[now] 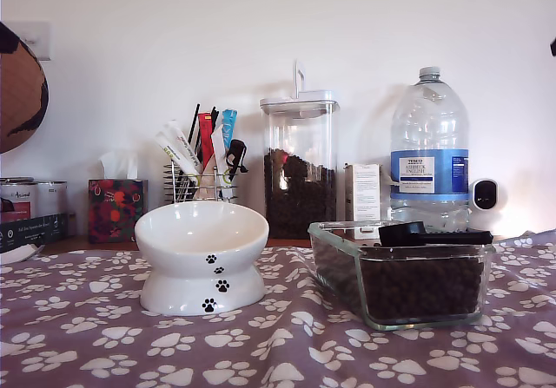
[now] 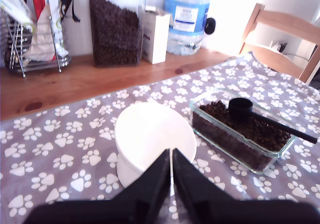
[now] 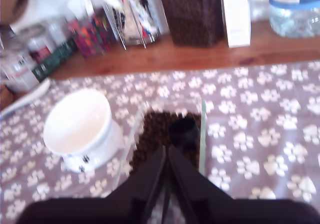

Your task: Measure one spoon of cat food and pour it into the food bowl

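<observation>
- On the paw-print cloth (image 1: 261,353), the white food bowl (image 1: 201,266) stands empty, beside the glass dish (image 1: 401,275) of cat food (image 1: 421,288).
- The spoon (image 2: 267,118) lies on the kibble.
- My first gripper (image 2: 172,170) hovers clenched over the bowl; my second gripper (image 3: 166,166), clenched, hovers over the dish.

Far along the table (image 2: 75,83), from the exterior view's left: tissue box (image 1: 115,209), wire rack (image 1: 201,182), tall canister (image 1: 299,164), water bottle (image 1: 429,149).

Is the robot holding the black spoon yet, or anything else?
Nothing is held. My first gripper and my second gripper are both shut on nothing. The spoon lies untouched on the cat food.
</observation>
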Action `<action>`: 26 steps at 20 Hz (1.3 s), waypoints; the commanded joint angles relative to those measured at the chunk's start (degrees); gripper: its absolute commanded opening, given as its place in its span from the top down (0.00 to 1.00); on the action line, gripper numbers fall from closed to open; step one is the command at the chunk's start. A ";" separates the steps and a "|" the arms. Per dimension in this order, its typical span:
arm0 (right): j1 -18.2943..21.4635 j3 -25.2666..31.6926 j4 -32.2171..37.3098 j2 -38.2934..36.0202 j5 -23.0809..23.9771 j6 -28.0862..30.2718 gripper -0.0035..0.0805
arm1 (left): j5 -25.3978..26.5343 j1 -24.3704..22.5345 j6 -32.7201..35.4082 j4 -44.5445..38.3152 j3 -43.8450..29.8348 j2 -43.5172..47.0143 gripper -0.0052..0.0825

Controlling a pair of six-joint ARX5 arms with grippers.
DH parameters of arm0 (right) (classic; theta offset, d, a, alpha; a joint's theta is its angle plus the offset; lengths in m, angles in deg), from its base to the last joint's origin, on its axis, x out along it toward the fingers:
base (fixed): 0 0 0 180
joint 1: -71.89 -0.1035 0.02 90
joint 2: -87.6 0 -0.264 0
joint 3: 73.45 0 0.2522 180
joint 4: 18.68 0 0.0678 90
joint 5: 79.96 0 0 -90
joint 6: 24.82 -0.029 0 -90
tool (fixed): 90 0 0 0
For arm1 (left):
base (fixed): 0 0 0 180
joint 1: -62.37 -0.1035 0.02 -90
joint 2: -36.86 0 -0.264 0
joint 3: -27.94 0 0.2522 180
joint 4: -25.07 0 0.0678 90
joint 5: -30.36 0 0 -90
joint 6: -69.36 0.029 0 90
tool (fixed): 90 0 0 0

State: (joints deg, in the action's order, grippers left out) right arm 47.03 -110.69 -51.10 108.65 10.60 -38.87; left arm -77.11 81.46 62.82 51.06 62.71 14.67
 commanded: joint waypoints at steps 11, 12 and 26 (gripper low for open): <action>-7.28 0.98 18.14 14.25 12.74 -2.69 0.97 | -0.07 0.20 -0.09 -1.22 -0.17 0.09 0.96; -8.00 0.98 18.69 16.26 13.11 -2.71 0.97 | -0.09 0.22 -0.07 -1.25 -0.17 0.09 0.96; -14.93 -1.73 30.16 42.38 16.96 1.07 0.73 | -0.11 0.20 -0.09 -1.14 -0.17 0.09 0.96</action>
State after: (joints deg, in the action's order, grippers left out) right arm 32.54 -111.61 -22.27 150.34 27.34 -38.41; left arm -77.11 81.46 62.82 50.49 62.71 14.67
